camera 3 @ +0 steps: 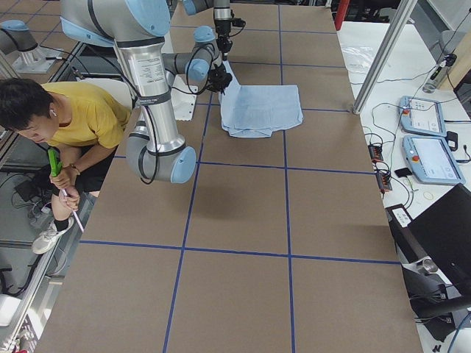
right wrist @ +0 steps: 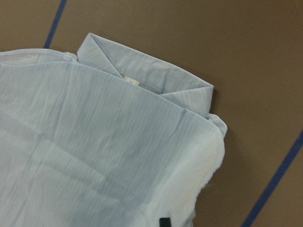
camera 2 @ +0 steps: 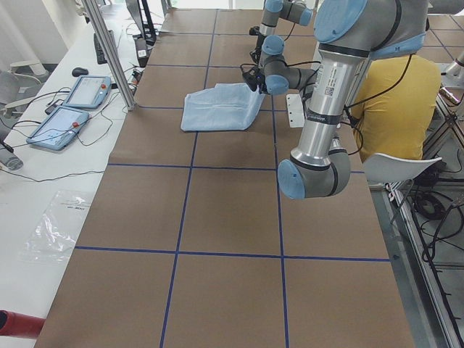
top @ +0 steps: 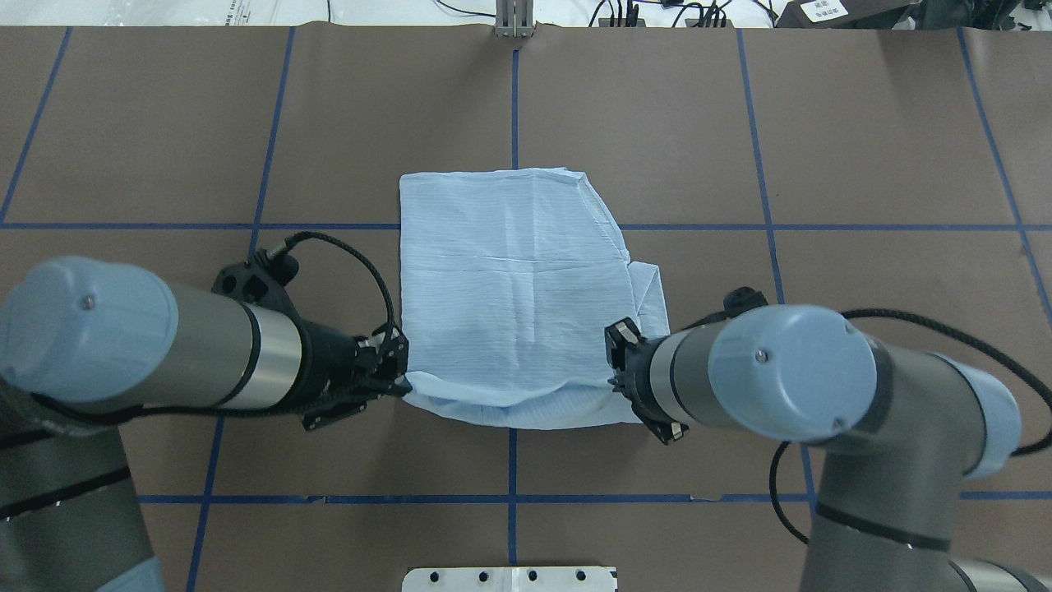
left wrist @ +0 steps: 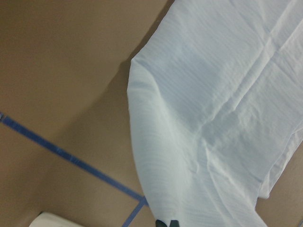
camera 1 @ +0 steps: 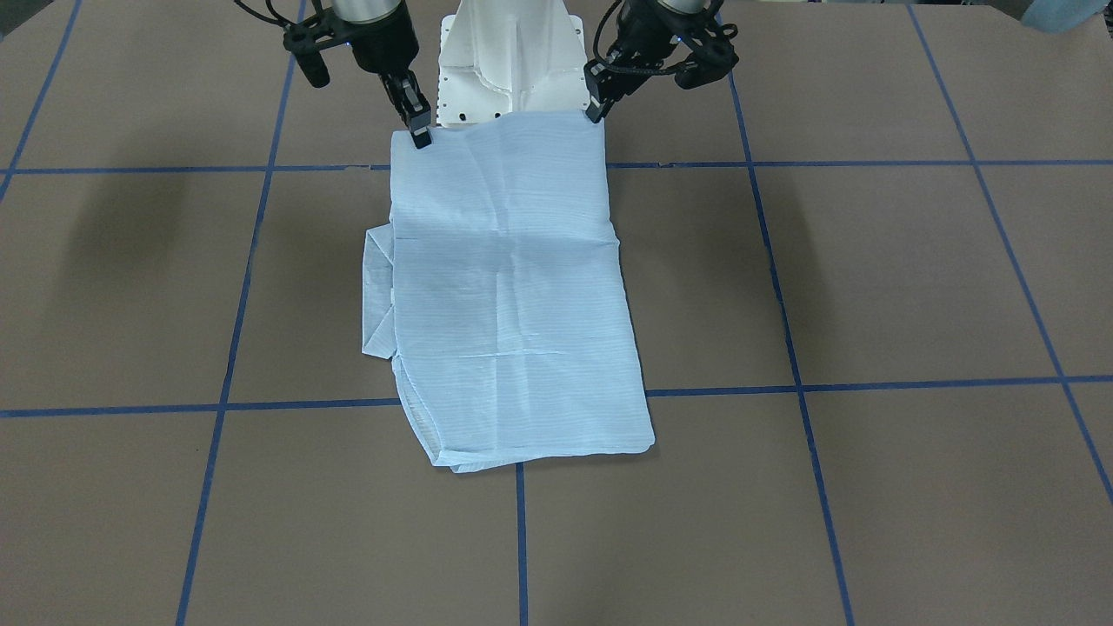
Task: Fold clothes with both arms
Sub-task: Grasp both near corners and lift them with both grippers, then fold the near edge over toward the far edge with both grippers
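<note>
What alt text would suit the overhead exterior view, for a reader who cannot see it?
The left gripper and the right gripper each pinch a near corner of a partly folded light-blue shirt, which lies on a brown table with blue grid lines.

Brown tbl (camera 1: 869,278) w/ blue shirt (camera 1: 513,296)

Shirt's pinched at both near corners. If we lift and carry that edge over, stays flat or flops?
Probably flops: the shirt sags along its edge between the left gripper and right gripper. Likely light: thin fabric, creased all over. Folded layers may shift when carried; the collar pokes out one side.
</note>
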